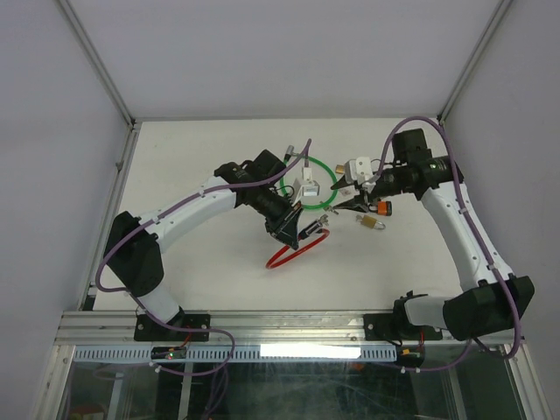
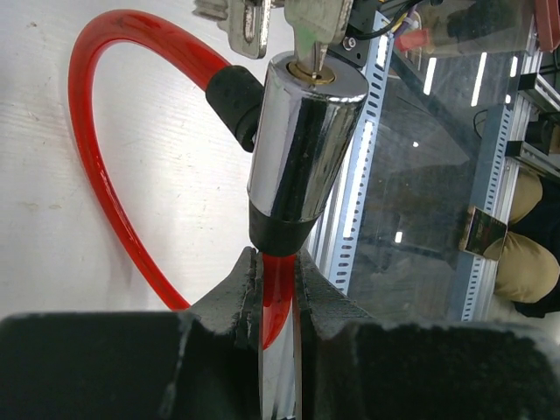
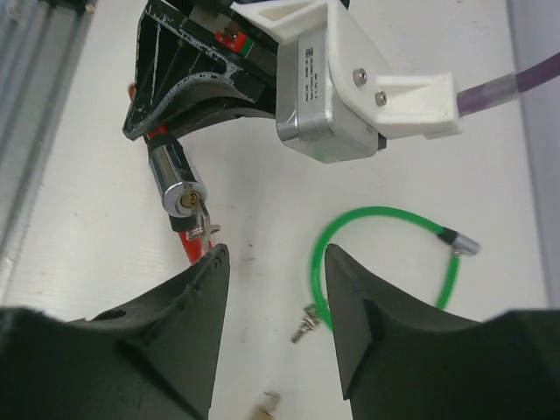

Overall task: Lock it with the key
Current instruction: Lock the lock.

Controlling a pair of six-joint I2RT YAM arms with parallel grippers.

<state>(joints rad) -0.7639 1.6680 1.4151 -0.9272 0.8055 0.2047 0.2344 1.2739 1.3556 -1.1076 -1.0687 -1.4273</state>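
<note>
A red cable lock lies in a loop at the middle of the table. My left gripper is shut on the red cable just below its chrome cylinder and holds it tilted above the table. A key sits in the cylinder's keyhole, with a spare key hanging beside it. My right gripper is open and empty. Its left fingertip is close to the key in the cylinder, not touching it. In the top view the right gripper is just right of the lock.
A green cable lock lies in a loop behind the red one. A small loose key and a brass padlock lie on the table below the right gripper. White walls enclose the table.
</note>
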